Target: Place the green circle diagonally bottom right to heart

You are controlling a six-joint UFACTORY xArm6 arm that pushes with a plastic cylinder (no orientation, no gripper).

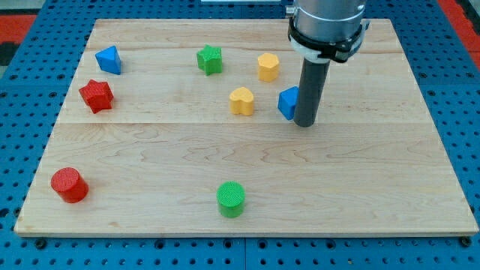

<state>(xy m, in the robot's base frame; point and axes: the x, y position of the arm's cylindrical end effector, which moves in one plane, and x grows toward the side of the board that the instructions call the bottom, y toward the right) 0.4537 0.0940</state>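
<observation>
The green circle (231,199) stands near the view's bottom, about the middle of the wooden board (360,187). The yellow heart (241,100) lies above it, in the upper middle. My tip (304,124) rests on the board to the right of the heart, touching or nearly touching the right side of a blue block (286,102), which the rod partly hides. The tip is far up and to the right of the green circle.
A yellow hexagon (268,67) and a green star (210,59) lie near the view's top. A blue block (109,60) and a red star (96,95) sit at the left. A red circle (69,184) is at the bottom left.
</observation>
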